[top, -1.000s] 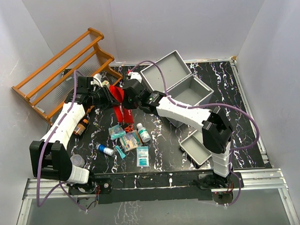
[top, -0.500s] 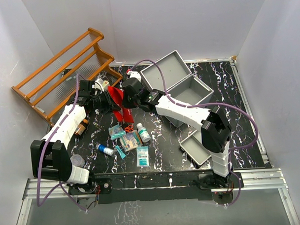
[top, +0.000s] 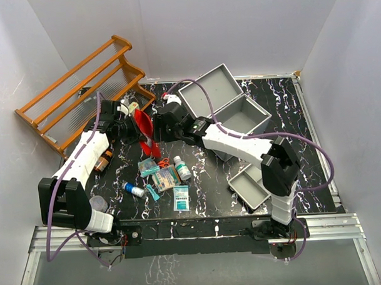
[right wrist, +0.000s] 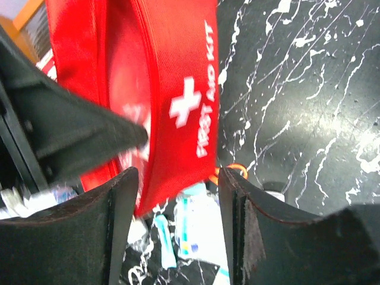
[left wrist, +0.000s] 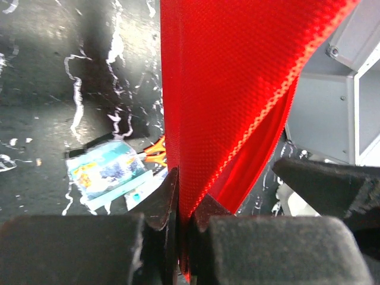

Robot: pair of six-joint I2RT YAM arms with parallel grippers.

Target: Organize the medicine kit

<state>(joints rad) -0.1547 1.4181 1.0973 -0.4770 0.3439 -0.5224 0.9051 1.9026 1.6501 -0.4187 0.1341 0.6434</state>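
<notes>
Plainly, the left gripper (left wrist: 181, 205) is clamped tight on a fold of a red woven-nylon pouch (left wrist: 237, 89), which is printed with a white cross and "FIRST AID KIT" (legible in the right wrist view). The right gripper (right wrist: 178, 175) is spread wide, with one black finger on either side of the pouch's lower edge; contact cannot be told. One medicine kit (top: 212, 90), a boxy grey metal case, is seen just right of the pouch on the far half of the black, white-veined table (top: 283, 95). Its mouth is turned upward, its lid is thrown back, and its long axis is set diagonal to the table edges. One loose grey tray (top: 248, 189) is seen nearer, and one slatted wooden rack (top: 82, 90) at the far left.
</notes>
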